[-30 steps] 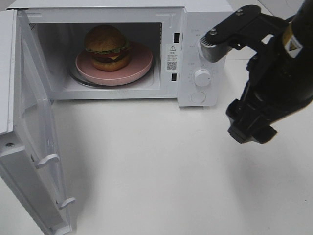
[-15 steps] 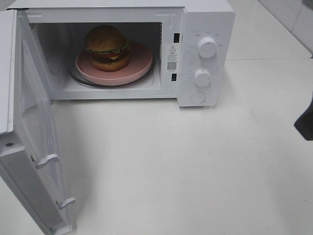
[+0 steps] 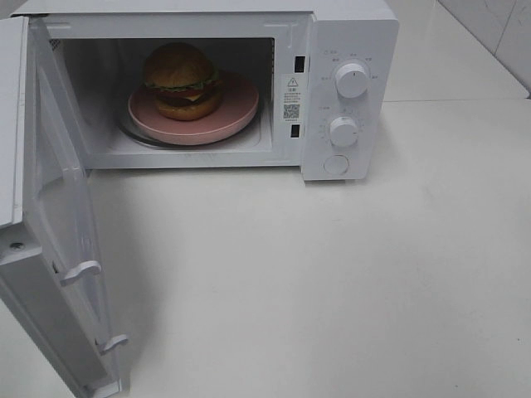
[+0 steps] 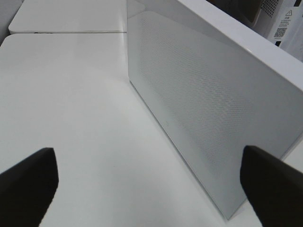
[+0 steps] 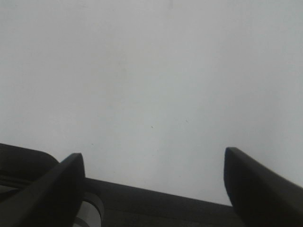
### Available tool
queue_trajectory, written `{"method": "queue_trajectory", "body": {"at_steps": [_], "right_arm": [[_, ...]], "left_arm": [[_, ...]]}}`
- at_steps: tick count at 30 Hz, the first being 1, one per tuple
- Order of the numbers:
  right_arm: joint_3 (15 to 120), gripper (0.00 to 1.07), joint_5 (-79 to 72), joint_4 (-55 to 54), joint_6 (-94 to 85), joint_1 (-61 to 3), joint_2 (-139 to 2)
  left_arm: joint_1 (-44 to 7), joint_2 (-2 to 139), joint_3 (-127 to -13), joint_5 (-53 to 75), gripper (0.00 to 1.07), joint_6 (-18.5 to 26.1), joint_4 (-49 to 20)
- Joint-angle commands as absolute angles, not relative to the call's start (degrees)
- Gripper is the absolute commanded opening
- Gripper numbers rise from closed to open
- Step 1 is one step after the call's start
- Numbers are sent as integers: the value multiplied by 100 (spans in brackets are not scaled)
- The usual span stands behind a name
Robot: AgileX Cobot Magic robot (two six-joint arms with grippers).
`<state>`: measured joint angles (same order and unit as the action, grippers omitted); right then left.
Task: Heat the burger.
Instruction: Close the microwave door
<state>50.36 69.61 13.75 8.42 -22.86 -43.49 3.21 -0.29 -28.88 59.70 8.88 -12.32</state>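
The burger (image 3: 182,80), with its golden-brown bun, lettuce, tomato and cheese, sits on a round pink plate (image 3: 236,110) inside the white microwave (image 3: 348,29). The microwave door (image 3: 51,249) hangs wide open toward the front left. Neither arm shows in the exterior high view. The left gripper (image 4: 151,182) stands open over the white table, facing the outer face of the open door (image 4: 208,104), with nothing between its fingers. The right gripper (image 5: 154,182) is open above bare white table, and nothing lies between its fingers either.
Two white knobs (image 3: 352,80) and a round button (image 3: 336,165) sit on the microwave's right panel. The white table (image 3: 332,282) stretches in front of it. A tiled wall corner (image 3: 498,33) shows at the back right. A table seam (image 4: 66,32) shows in the left wrist view.
The right arm, which stood in front of the microwave's knobs a second ago, has pulled away to the right and left the exterior high view. The burger and door have not moved.
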Motion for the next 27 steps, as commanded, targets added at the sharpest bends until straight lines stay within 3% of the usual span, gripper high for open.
{"method": "queue_trajectory", "body": {"at_steps": [1,17,27], "right_arm": [[4395,76,6881,1381,705,-1616,-3753],[3065,76,6222,1100,527,-269,-1473],[3065,76,6142,670,493,246,-779]], "left_arm": [[292,-143,-2888,5953,100,871,-1255],[292,-143,-2888,5953,100,871,-1255],[292,-143,-2888,5953,100,871,-1255]]}}
